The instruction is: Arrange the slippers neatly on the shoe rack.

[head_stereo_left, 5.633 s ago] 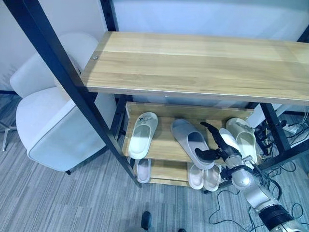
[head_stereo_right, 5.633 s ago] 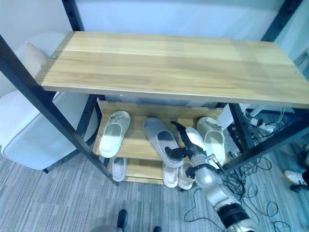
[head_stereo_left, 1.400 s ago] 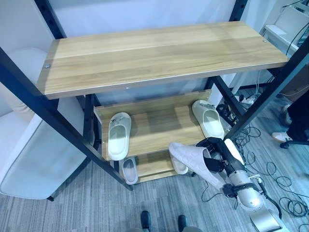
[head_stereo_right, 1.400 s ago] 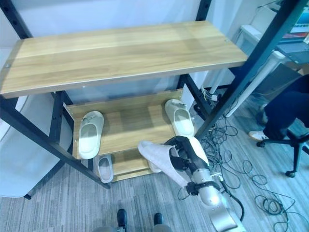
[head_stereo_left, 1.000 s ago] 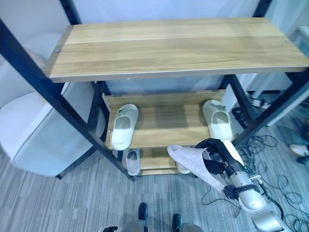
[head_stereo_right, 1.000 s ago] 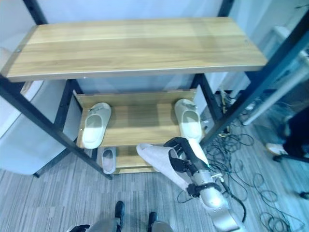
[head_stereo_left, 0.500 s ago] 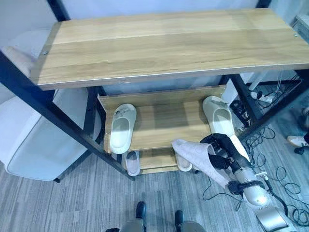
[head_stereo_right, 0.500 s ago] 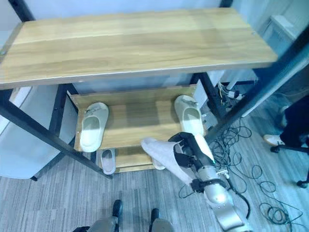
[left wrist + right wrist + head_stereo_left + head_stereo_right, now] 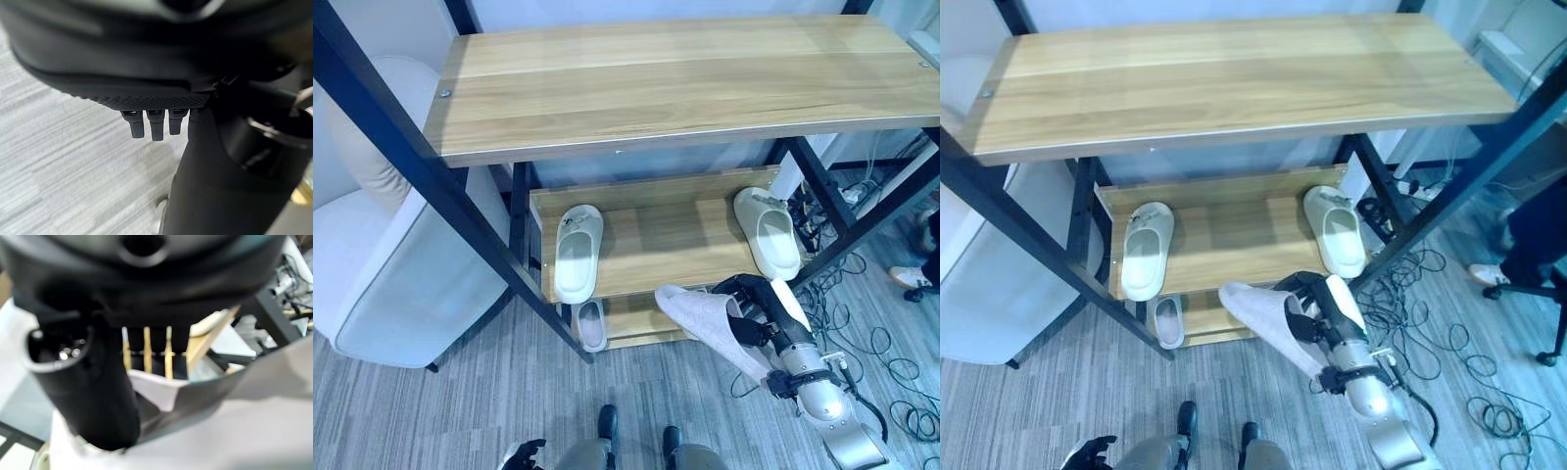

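Observation:
A grey slipper [image 9: 710,323] hangs toe to the left in front of the rack's lower right corner, with my right hand [image 9: 756,311] shut on its heel end. In the right wrist view my thumb [image 9: 85,382] presses on the slipper [image 9: 220,431]. The wooden shoe rack [image 9: 666,257] has two pale slippers on its middle shelf, one at the left [image 9: 578,253] and one at the right [image 9: 771,233]. A small pale slipper [image 9: 591,323] lies on the lower shelf. My left hand [image 9: 522,455] hangs low over the carpet, fingers [image 9: 151,125] relaxed.
A white armchair [image 9: 401,284] stands close to the rack's left side. The rack's black posts [image 9: 450,206] slant down in front of it. Cables [image 9: 886,338] lie on the floor at the right, near a person's shoe [image 9: 908,277] and leg [image 9: 1538,220].
The grey slipper lay on the middle shelf under my right hand; it is now off the shelf, held before the lower shelf. The camera has swung about over the last second.

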Motion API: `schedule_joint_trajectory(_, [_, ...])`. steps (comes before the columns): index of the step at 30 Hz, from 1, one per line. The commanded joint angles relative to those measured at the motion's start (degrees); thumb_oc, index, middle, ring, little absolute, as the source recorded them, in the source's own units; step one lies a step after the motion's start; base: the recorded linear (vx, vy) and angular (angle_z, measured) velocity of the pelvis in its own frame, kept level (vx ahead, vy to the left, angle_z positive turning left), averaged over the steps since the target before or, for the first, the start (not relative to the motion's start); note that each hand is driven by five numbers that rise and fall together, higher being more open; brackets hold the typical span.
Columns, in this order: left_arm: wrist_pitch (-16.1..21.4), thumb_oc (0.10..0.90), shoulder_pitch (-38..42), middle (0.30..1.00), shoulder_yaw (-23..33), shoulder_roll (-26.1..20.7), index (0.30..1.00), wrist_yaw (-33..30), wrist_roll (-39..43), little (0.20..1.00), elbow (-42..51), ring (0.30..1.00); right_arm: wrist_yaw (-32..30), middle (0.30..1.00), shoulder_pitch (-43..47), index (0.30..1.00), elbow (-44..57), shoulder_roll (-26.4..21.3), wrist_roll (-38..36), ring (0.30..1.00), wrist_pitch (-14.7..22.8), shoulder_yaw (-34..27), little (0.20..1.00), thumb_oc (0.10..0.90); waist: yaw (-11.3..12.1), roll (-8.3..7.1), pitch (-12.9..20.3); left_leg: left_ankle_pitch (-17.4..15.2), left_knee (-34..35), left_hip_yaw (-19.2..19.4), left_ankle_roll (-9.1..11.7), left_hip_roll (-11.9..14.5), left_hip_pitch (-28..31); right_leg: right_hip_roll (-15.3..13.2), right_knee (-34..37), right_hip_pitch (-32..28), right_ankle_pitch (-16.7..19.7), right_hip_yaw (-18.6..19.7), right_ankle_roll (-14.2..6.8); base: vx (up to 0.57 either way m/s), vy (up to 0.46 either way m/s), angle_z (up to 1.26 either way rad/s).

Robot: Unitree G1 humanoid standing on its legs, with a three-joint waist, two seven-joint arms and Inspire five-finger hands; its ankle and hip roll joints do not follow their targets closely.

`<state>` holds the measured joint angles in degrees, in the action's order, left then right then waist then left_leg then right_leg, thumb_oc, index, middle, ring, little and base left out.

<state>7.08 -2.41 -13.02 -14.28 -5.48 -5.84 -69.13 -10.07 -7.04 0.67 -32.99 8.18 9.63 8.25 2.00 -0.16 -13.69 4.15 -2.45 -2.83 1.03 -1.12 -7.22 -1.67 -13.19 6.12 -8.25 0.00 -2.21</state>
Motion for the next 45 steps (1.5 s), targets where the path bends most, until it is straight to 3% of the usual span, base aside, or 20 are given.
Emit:
schedule_joint_trajectory(1, [0.6, 0.800, -0.7, 0.900, -1.4, 1.1, 0.900, 0.7, -2.0, 0.900, -1.7, 0.900, -1.9, 0.300, 2.3, 0.300, 7.6, -0.8, -0.8, 0.300, 5.2, -2.8, 0.300, 0.400, 0.4, -1.58, 4.2, -9.4, -6.7, -0.7, 0.0, -3.0, -2.8, -0.6, 7.2, -0.8, 4.5, -0.4, -2.6, 0.02, -0.012, 0.18])
schedule_joint_trajectory(7, [0.6, 0.800, -0.6, 0.900, -2.3, 1.4, 0.900, 0.8, -2.8, 0.900, -0.9, 0.900, -0.2, 0.300, 1.3, 0.300, 6.7, -1.3, 0.8, 0.300, 4.9, -0.2, 0.300, 0.400, 0.3, -1.63, 4.2, -10.1, -7.4, -0.6, -0.1, -2.8, -1.9, -1.0, 6.8, -1.5, 4.0, -1.2, -2.5, 0.00, -0.007, 0.06])
schedule_joint_trajectory(11, [0.7, 0.800, 1.0, 0.900, -3.3, 1.2, 0.900, 0.2, -2.4, 0.900, -0.2, 0.900, -0.8, 0.300, 2.0, 0.300, 4.8, -1.3, 1.6, 0.300, 4.8, 1.2, 0.300, 0.400, -0.3, -1.42, 1.8, -10.8, -11.9, -0.3, -0.3, -3.0, -5.6, -1.5, 2.3, 2.3, 3.4, -1.5, -2.2, -0.18, -0.001, 0.06])
schedule_joint_trajectory(15, [0.9, 0.800, 2.9, 0.900, -4.1, 0.2, 0.900, -0.6, -1.2, 0.900, 1.4, 0.900, -2.4, 0.300, 4.3, 0.300, 4.2, -1.6, 1.9, 0.300, 5.2, 1.8, 0.300, 0.400, -0.7, -0.78, -1.6, -12.4, -22.5, 0.2, -1.0, -3.0, -15.1, -1.9, -8.9, 13.2, 2.6, -1.5, -1.1, -0.21, -0.001, 0.18])
schedule_joint_trajectory(17, [0.9, 0.800, 2.9, 0.900, -4.0, 0.0, 0.900, -0.6, -1.0, 0.900, 1.6, 0.900, -2.6, 0.300, 4.4, 0.300, 4.4, -1.5, 1.8, 0.300, 5.3, 1.7, 0.300, 0.400, -0.7, -0.70, -1.3, -13.0, -24.6, 0.4, -1.2, -2.9, -16.9, -1.9, -11.1, 15.1, 1.9, -1.6, -0.9, -0.10, 0.003, 0.03])
schedule_joint_trajectory(19, [1.0, 0.800, 2.8, 0.900, -3.9, -0.4, 0.900, -0.8, 0.2, 0.900, 3.4, 0.900, -3.2, 0.300, 4.4, 0.300, 4.9, -1.4, 1.4, 0.300, 5.5, 1.1, 0.300, 0.400, -0.4, -0.62, -1.6, -15.6, -31.4, 0.9, -1.7, -2.4, -20.3, -1.9, -17.5, 18.0, -0.5, -1.5, -0.3, -0.09, 0.005, -0.10])
schedule_joint_trajectory(27, [1.3, 0.800, 4.6, 0.900, -4.9, -1.4, 0.900, -1.8, 4.1, 0.900, 8.3, 0.900, -4.9, 0.300, 6.2, 0.300, 4.9, -0.8, -0.8, 0.300, 6.0, 0.6, 0.300, 0.400, -0.8, -0.59, -2.7, -18.7, -41.9, 0.8, -2.6, -1.9, -28.5, -1.8, -27.7, 25.6, -5.2, -2.1, 1.6, -0.06, -0.016, -0.08])
schedule_joint_trajectory(29, [1.5, 0.800, 5.4, 0.900, -5.7, -1.7, 0.900, -2.1, 5.5, 0.900, 10.3, 0.900, -6.1, 0.300, 7.6, 0.300, 4.5, -1.0, -1.5, 0.300, 5.6, 0.5, 0.300, 0.400, -1.0, -0.44, -3.1, -19.0, -45.2, 0.8, -2.7, -2.0, -32.5, -1.7, -30.4, 29.0, -6.1, -2.4, 2.1, -0.05, -0.025, 0.10])
schedule_joint_trajectory(30, [1.7, 0.800, 5.8, 0.900, -6.4, -1.9, 0.900, -2.5, 6.3, 0.900, 12.0, 0.900, -6.9, 0.300, 8.5, 0.300, 4.5, -1.2, -1.7, 0.300, 5.4, 0.4, 0.300, 0.400, -0.9, -0.20, -3.4, -21.7, -48.1, 0.5, -2.6, -1.9, -34.4, -1.2, -33.3, 31.1, -8.8, -2.1, 2.0, -0.05, -0.021, 0.09])
schedule_joint_trajectory(32, [1.9, 0.800, 6.2, 0.900, -6.8, -2.3, 0.900, -3.0, 8.2, 0.900, 15.4, 0.900, -8.5, 0.300, 10.2, 0.300, 4.2, -1.6, -2.2, 0.300, 5.3, 0.4, 0.300, 0.400, -0.9, 0.00, -4.2, -21.9, -51.5, 0.7, -2.6, -2.3, -39.1, -0.8, -36.3, 35.3, -9.5, -2.3, 2.4, -0.14, -0.020, 0.00])
schedule_joint_trajectory(33, [2.2, 0.800, 6.8, 0.900, -7.5, -2.9, 0.900, -4.2, 10.3, 0.900, 19.6, 0.900, -10.5, 0.300, 12.5, 0.300, 3.6, -2.0, -2.5, 0.300, 5.1, 0.4, 0.300, 0.400, -0.7, 0.35, -5.0, -22.3, -54.8, 0.5, -2.8, -2.6, -44.4, -0.3, -40.0, 40.9, -10.5, -2.3, 3.0, -0.15, -0.017, -0.02])
schedule_joint_trajectory(34, [2.1, 0.800, 6.8, 0.900, -7.5, -2.9, 0.900, -4.2, 10.3, 0.900, 19.7, 0.900, -10.5, 0.300, 12.6, 0.300, 3.6, -2.0, -2.5, 0.300, 5.1, 0.5, 0.300, 0.400, -0.7, 0.35, -4.8, -22.4, -55.1, 0.5, -2.8, -2.6, -44.7, -0.3, -40.2, 41.3, -10.6, -2.3, 3.0, -0.19, -0.032, 0.06])
schedule_joint_trajectory(35, [2.5, 0.800, 7.6, 0.900, -8.2, -3.6, 0.900, -4.8, 11.5, 0.900, 23.3, 0.900, -12.2, 0.300, 14.9, 0.300, 2.9, -2.4, -2.3, 0.300, 4.5, 0.2, 0.300, 0.400, -0.5, 0.56, -5.9, -22.6, -58.3, 0.3, -3.0, -2.7, -50.1, -0.2, -43.4, 46.3, -11.2, -2.2, 3.5, -0.07, -0.023, 0.27])
schedule_joint_trajectory(41, [3.2, 0.800, 9.0, 0.900, -8.1, -5.7, 0.900, -6.7, 13.8, 0.900, 32.3, 0.900, -16.3, 0.300, 20.5, 0.300, 1.0, -3.6, -1.1, 0.300, 3.1, -1.3, 0.300, 0.400, -0.1, 0.97, -7.0, -23.2, -65.5, -1.1, -2.9, -2.9, -63.6, -0.8, -51.7, 59.8, -12.5, -1.9, 3.9, -0.07, -0.021, 0.12])
schedule_joint_trajectory(45, [4.0, 0.800, 8.3, 0.900, -7.0, -7.3, 0.900, -7.6, 15.4, 0.900, 38.7, 0.900, -18.6, 0.300, 23.3, 0.300, 0.7, -4.6, 0.6, 0.300, 2.4, -3.3, 0.300, 0.400, 0.2, 1.03, -8.0, -23.2, -67.5, -1.5, -2.6, -2.9, -70.3, -1.2, -54.7, 66.5, -12.4, -1.6, 3.9, 0.00, -0.020, 0.02])
